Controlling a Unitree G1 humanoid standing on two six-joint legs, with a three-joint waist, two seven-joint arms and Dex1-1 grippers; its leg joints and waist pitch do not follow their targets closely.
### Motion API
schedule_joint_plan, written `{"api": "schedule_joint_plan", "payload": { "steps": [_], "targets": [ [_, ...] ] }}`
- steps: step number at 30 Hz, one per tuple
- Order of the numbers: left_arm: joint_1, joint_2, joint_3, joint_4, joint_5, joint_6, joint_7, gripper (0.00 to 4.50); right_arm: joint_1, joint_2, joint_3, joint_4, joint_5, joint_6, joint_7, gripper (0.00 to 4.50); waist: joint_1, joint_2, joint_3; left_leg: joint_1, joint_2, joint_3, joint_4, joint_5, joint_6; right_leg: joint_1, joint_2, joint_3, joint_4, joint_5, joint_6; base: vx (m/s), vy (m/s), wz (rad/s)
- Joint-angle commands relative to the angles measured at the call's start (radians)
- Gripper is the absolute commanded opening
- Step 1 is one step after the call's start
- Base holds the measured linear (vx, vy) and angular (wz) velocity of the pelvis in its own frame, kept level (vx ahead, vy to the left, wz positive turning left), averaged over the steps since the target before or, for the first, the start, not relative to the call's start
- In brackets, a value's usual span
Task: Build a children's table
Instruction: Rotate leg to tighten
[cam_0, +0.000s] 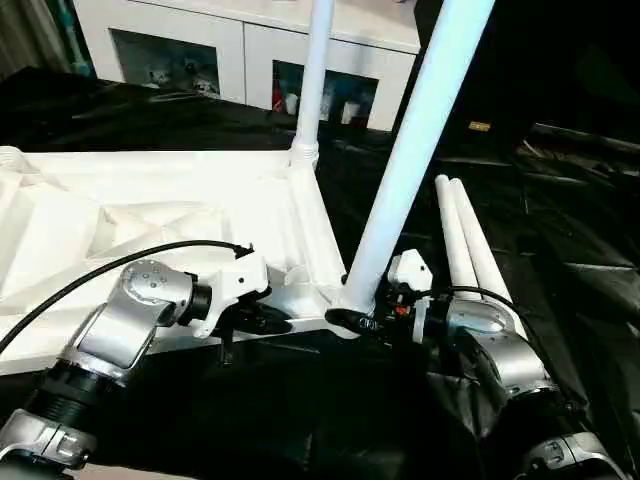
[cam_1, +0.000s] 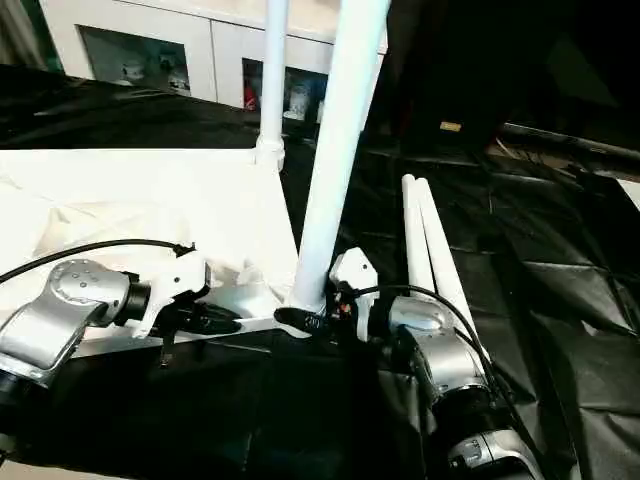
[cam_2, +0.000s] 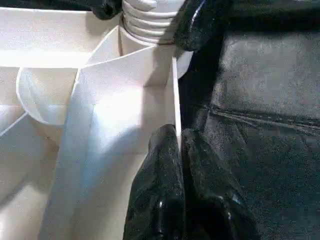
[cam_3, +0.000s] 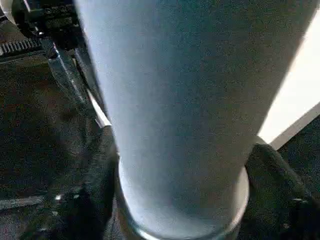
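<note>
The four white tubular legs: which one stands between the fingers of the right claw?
The near-corner upright white tubular leg; the other upright leg stands farther back, and two lie flat.

Both arms reach forward, grippers meeting near one corner.
The left gripper (cam_2: 179, 165) has its fingers pressed together, pinching a thin edge. The right gripper (cam_3: 182, 200) stands with one finger (cam_3: 100, 175) on each side of a tube, seemingly touching it.
</note>
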Motion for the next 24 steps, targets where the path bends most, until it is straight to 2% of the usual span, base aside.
{"api": "schedule_joint_plan", "payload": {
  "steps": [1, 9, 10, 12, 13, 14, 15, 16, 17, 18, 19, 20, 21, 24],
  "targets": [
    [0.026, -0.010, -0.024, 0.003, -0.026, -0.001, -0.036, 0.00, 0.004, -0.009, -0.004, -0.019, 0.013, 0.015, 0.006, 2.85, 0.003, 0.010, -0.055, 0.005, 0.039, -0.005, -0.054, -0.071, 0.077, 0.054, -0.080, 0.049, -0.063, 0.013, -0.229, 0.000, 0.000, 0.00],
    [0.024, -0.027, -0.028, 0.019, -0.017, 0.003, 0.003, 0.00, 0.009, 0.020, -0.039, 0.003, 0.022, 0.043, -0.055, 2.73, 0.003, 0.010, -0.054, 0.005, 0.039, -0.006, -0.054, -0.075, 0.071, 0.054, -0.080, 0.048, -0.062, 0.011, -0.232, 0.000, 0.000, 0.00],
    [0.002, -0.077, -0.024, 0.072, 0.027, 0.018, 0.113, 0.00, -0.004, 0.067, -0.075, 0.080, -0.004, 0.055, -0.216, 2.72, 0.000, 0.007, -0.051, 0.006, 0.040, -0.005, -0.057, -0.092, 0.061, 0.052, -0.079, 0.049, -0.066, -0.023, -0.227, 0.000, 0.000, 0.00],
    [-0.008, -0.098, -0.023, 0.092, 0.042, 0.027, 0.153, 0.00, -0.011, 0.085, -0.086, 0.110, -0.017, 0.053, -0.281, 2.72, 0.000, 0.012, -0.043, 0.014, 0.041, -0.006, -0.064, -0.151, 0.037, 0.043, -0.082, 0.048, -0.080, -0.134, -0.215, 0.000, 0.000, 0.00],
    [-0.032, -0.150, -0.020, 0.131, 0.068, 0.055, 0.242, 0.00, -0.032, 0.129, -0.117, 0.179, -0.047, 0.032, -0.452, 2.72, -0.005, 0.013, -0.041, 0.018, 0.043, -0.010, -0.069, -0.223, -0.013, 0.039, -0.090, 0.050, -0.092, -0.300, -0.184, 0.000, 0.000, 0.00],
    [-0.032, -0.150, -0.020, 0.131, 0.068, 0.055, 0.242, 0.00, -0.032, 0.129, -0.117, 0.179, -0.047, 0.032, -0.452, 2.72, -0.005, 0.013, -0.039, 0.020, 0.043, -0.013, -0.070, -0.244, -0.022, 0.039, -0.092, 0.050, -0.097, -0.341, -0.171, 0.000, 0.000, 0.00],
    [-0.057, -0.198, -0.025, 0.162, 0.091, 0.075, 0.313, 0.00, -0.063, 0.170, -0.156, 0.244, -0.052, 0.029, -0.608, 2.72, -0.006, 0.011, -0.038, 0.019, 0.043, -0.017, -0.073, -0.263, -0.029, 0.041, -0.093, 0.052, -0.100, -0.384, -0.149, 0.000, 0.000, 0.00],
    [-0.068, -0.217, -0.026, 0.175, 0.100, 0.085, 0.341, 0.00, -0.076, 0.186, -0.173, 0.269, -0.049, 0.029, -0.665, 2.72, -0.007, 0.012, -0.039, 0.024, 0.041, -0.017, -0.074, -0.281, -0.035, 0.034, -0.092, 0.053, -0.103, -0.401, -0.135, 0.000, 0.000, 0.00],
    [-0.068, -0.217, -0.026, 0.175, 0.100, 0.085, 0.341, 0.00, -0.076, 0.186, -0.173, 0.269, -0.049, 0.029, -0.665, 2.72, -0.006, 0.012, -0.040, 0.027, 0.040, -0.017, -0.072, -0.290, -0.033, 0.033, -0.091, 0.053, -0.104, -0.409, -0.131, 0.000, 0.000, 0.00],
    [-0.079, -0.237, -0.028, 0.188, 0.108, 0.090, 0.367, 0.00, -0.091, 0.202, -0.190, 0.294, -0.044, 0.031, -0.718, 2.72, -0.004, 0.012, -0.042, 0.026, 0.040, -0.018, -0.072, -0.286, -0.031, 0.035, -0.092, 0.053, -0.104, -0.403, -0.125, 0.000, 0.000, 0.00],
    [-0.104, -0.281, -0.025, 0.219, 0.116, 0.102, 0.424, 0.00, -0.123, 0.231, -0.222, 0.341, -0.030, 0.033, -0.808, 2.72, -0.006, 0.013, -0.040, 0.023, 0.040, -0.017, -0.074, -0.290, -0.027, 0.032, -0.089, 0.054, -0.104, -0.393, -0.115, 0.000, 0.000, 0.00],
    [-0.104, -0.281, -0.025, 0.219, 0.116, 0.102, 0.424, 0.00, -0.123, 0.231, -0.222, 0.341, -0.030, 0.033, -0.808, 2.72, -0.006, 0.013, -0.041, 0.027, 0.039, -0.016, -0.073, -0.296, -0.027, 0.028, -0.088, 0.054, -0.105, -0.395, -0.113, 0.000, 0.000, 0.00],
    [-0.130, -0.324, -0.030, 0.253, 0.131, 0.112, 0.463, 0.00, -0.165, 0.254, -0.235, 0.395, -0.040, 0.007, -0.882, 2.72, -0.004, 0.012, -0.043, 0.028, 0.038, -0.014, -0.070, -0.297, -0.025, 0.027, -0.088, 0.055, -0.104, -0.382, -0.113, 0.000, 0.000, 0.00],
    [-0.150, -0.351, -0.036, 0.276, 0.144, 0.112, 0.476, 0.00, -0.196, 0.265, -0.222, 0.424, -0.064, -0.027, -0.896, 2.72, 0.000, 0.012, -0.045, 0.026, 0.038, -0.013, -0.069, -0.278, -0.022, 0.028, -0.088, 0.055, -0.102, -0.345, -0.116, 0.000, 0.000, 0.00]
  ]
}}
